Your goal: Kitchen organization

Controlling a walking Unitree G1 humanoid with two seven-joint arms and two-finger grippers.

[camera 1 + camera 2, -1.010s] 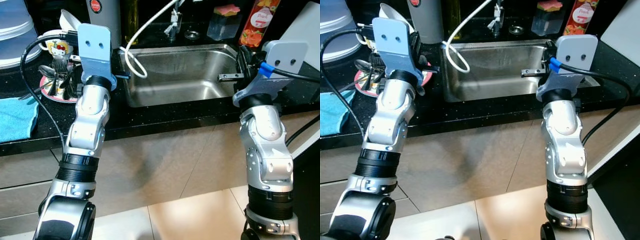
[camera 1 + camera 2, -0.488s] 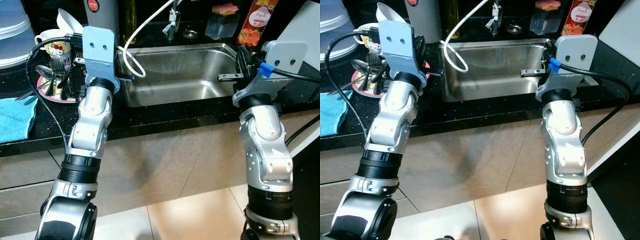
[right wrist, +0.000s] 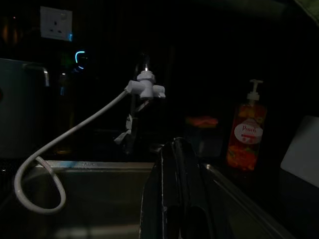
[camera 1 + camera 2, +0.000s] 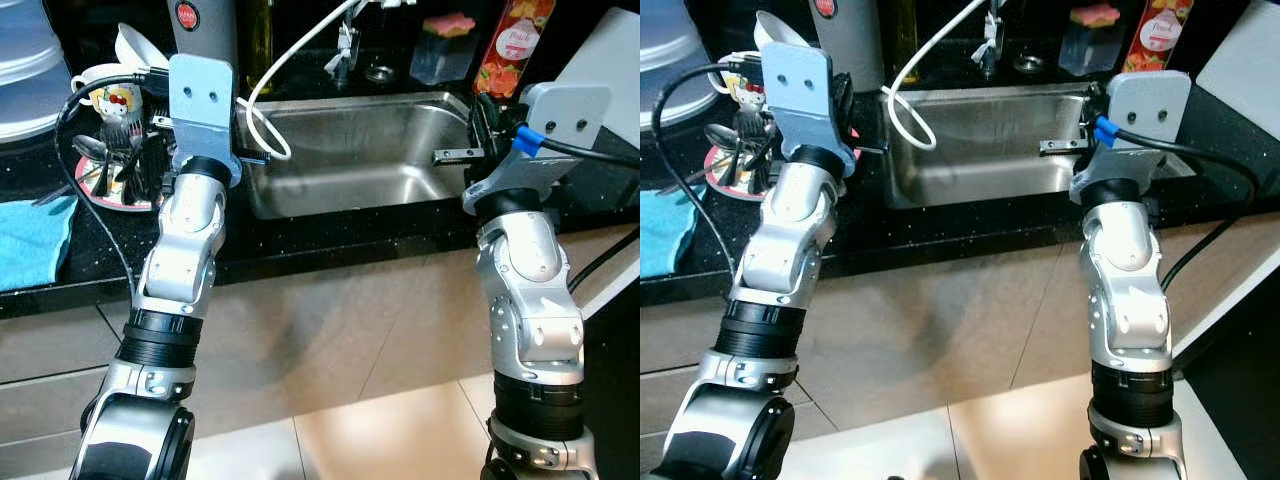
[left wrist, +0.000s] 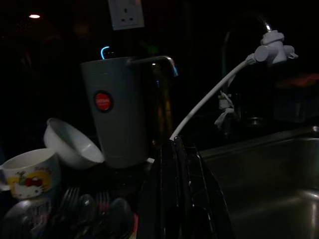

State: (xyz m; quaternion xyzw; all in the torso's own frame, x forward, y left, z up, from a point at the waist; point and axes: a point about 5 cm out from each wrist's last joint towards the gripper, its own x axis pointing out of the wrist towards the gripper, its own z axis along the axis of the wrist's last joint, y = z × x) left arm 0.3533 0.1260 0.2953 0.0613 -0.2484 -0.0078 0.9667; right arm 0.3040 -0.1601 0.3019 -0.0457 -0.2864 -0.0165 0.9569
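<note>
Left pincer: I hold it closed and empty at upper left of the frame, between the cutlery and the sink's left rim.
Right pincer: closed, nothing in it, poised over the sink's right side, ready to receive.
Cutlery pile: spoons and forks heaped on a red-rimmed plate on the table, upper left; my guess is these get sorted.
Mug: stands behind the plate with a white bowl.
Sink: upper centre, a white hose looping in.

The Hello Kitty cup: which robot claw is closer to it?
Left. The left claw sits just beside the cup and its plate; the right claw is across the sink.
</note>
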